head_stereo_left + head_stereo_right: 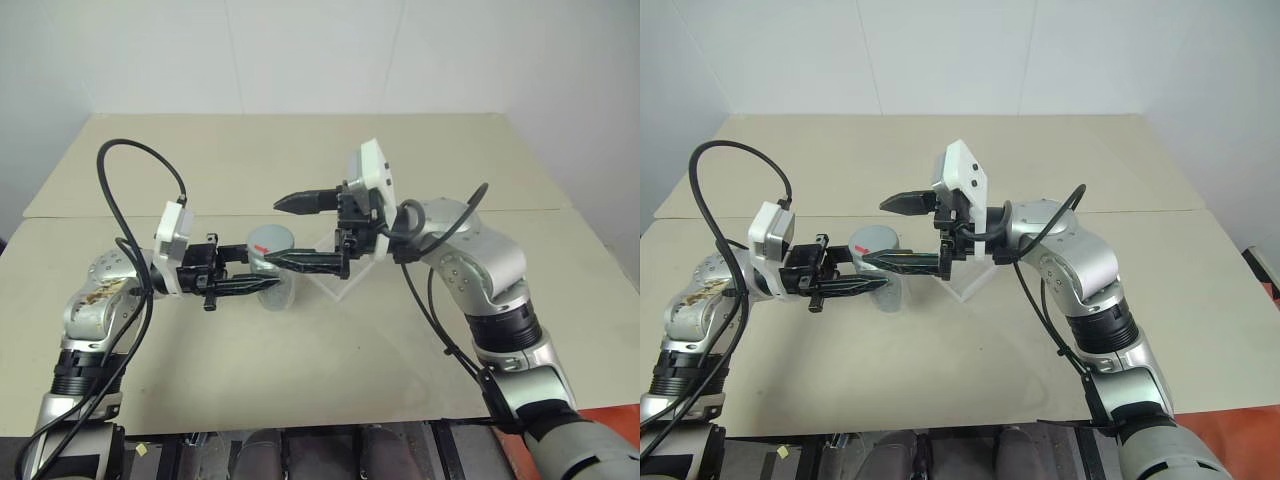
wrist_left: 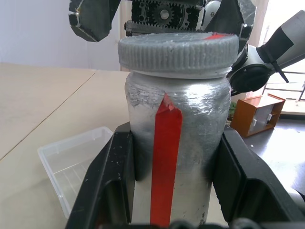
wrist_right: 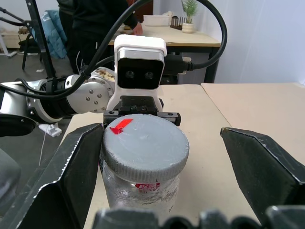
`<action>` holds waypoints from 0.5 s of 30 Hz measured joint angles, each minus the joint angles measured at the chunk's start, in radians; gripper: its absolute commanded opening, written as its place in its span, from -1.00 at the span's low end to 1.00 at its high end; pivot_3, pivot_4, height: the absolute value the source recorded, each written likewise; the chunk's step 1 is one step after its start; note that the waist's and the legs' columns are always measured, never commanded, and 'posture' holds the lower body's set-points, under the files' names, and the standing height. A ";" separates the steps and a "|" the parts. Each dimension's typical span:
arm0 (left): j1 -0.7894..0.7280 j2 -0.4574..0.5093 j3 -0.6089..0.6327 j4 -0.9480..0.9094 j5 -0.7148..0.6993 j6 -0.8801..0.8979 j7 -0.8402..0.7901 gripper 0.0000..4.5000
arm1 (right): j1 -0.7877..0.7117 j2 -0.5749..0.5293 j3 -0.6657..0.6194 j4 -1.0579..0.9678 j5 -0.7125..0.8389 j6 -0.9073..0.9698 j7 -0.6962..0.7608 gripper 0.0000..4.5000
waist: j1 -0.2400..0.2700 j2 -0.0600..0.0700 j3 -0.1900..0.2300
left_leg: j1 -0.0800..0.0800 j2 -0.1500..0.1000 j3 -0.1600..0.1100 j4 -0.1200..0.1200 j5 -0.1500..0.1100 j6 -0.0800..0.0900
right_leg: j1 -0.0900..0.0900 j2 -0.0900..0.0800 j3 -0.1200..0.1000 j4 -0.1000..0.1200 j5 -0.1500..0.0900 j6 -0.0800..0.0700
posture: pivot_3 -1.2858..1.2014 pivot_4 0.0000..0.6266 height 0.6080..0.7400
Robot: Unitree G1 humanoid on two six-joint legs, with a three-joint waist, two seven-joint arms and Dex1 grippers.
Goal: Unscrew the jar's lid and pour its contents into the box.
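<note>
Jar (image 2: 171, 143) upright, held off the surface (image 1: 330, 370) in front of the torso, red stripe facing the left wrist camera. Lid (image 3: 145, 143) on, seated flat, red mark near its rim. Contents not discernible through the silvery wall.

Left pincer (image 1: 262, 283) clamped on jar body, black fingers (image 2: 107, 176) pressed to both sides below the lid. Reaches in level from the robot's left.

Right pincer (image 1: 290, 232) spread wide, straddling the lid: one finger (image 3: 71, 167) close beside the rim, possibly just touching, the other well clear with a plain gap. No grip on the lid. Reaches in level from the robot's right, facing the left one.

Box (image 2: 76, 164) on the surface just past the jar, under the right wrist in the head views; clear plastic, looks empty.

Background of the right wrist view: person in dark clothes at another desk, not involved.

Step in hand, by judgement: unscrewing. Looks like a regrasp between turns or the first approach; cannot tell how far the thread is backed off, since the lid sits flush.

Next move calls for: centre on the lid, close on the ribbed rim, twist while the left keeps the jar from spinning. Off-centre closing likely to push the jar sideways in the left grip. Pour not yet started.
</note>
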 measured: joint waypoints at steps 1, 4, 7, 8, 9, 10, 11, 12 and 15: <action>0.000 0.000 0.000 0.001 0.000 -0.002 0.000 -0.17 | 0.000 -0.003 -0.001 -0.002 0.000 0.000 0.001 0.98 | 0.000 0.000 0.000 | 0.000 0.000 0.000 0.000 0.000 0.000 | 0.000 0.000 0.000 0.000 0.000 0.000 | 0.03 -0.52 1.00; -0.001 0.000 0.000 0.006 0.001 -0.005 0.000 -0.17 | 0.002 -0.015 -0.004 -0.010 0.001 0.000 0.002 0.98 | 0.000 0.000 0.000 | 0.000 0.000 0.000 0.000 0.000 0.000 | 0.000 0.000 0.000 0.000 0.000 0.000 | 0.03 -0.52 1.00; -0.005 -0.001 0.000 0.019 0.001 -0.009 -0.002 -0.17 | 0.016 -0.024 -0.017 -0.023 0.003 0.000 0.003 0.98 | 0.000 0.000 0.000 | 0.000 0.000 0.000 0.000 0.000 0.000 | 0.000 0.000 0.000 0.000 0.000 0.000 | 0.03 -0.52 1.00; -0.008 -0.001 0.000 0.023 0.001 -0.010 -0.002 -0.17 | 0.019 -0.026 -0.019 -0.025 0.005 0.000 0.005 0.98 | 0.000 0.000 0.000 | 0.000 0.000 0.000 0.000 0.000 0.000 | 0.000 0.000 0.000 0.000 0.000 0.000 | 0.03 -0.52 1.00; -0.011 -0.001 0.000 0.026 0.001 -0.011 -0.002 -0.17 | 0.019 -0.028 -0.019 -0.026 0.006 0.000 0.006 0.98 | 0.000 0.000 0.000 | 0.000 0.000 0.000 0.000 0.000 0.000 | 0.000 0.000 0.000 0.000 0.000 0.000 | 0.03 -0.52 1.00; -0.015 -0.002 0.000 0.030 0.002 -0.011 -0.002 -0.17 | 0.019 -0.030 -0.019 -0.028 0.007 0.000 0.010 0.98 | 0.000 0.000 0.000 | 0.000 0.000 0.000 0.000 0.000 0.000 | 0.000 0.000 0.000 0.000 0.000 0.000 | 0.03 -0.52 1.00; -0.019 -0.003 0.000 0.036 0.002 -0.013 -0.002 -0.17 | 0.019 -0.031 -0.019 -0.032 0.007 0.000 0.014 0.98 | 0.000 0.000 0.000 | 0.000 0.000 0.000 0.000 0.000 0.000 | 0.000 0.000 0.000 0.000 0.000 0.000 | 0.03 -0.52 1.00; -0.024 -0.004 0.000 0.041 0.004 -0.018 -0.002 -0.17 | 0.020 -0.033 -0.019 -0.039 0.007 0.000 0.020 0.98 | 0.000 0.000 0.000 | 0.000 0.000 0.000 0.000 0.000 0.000 | 0.000 0.000 0.000 0.000 0.000 0.000 | 0.03 -0.52 1.00; -0.047 -0.011 -0.001 0.060 0.012 -0.032 -0.001 -0.17 | 0.020 -0.036 -0.019 -0.045 0.008 0.000 0.027 0.98 | 0.000 0.000 0.000 | 0.000 0.000 0.000 0.000 0.000 0.000 | 0.000 0.000 0.000 0.000 0.000 0.000 | 0.03 -0.52 1.00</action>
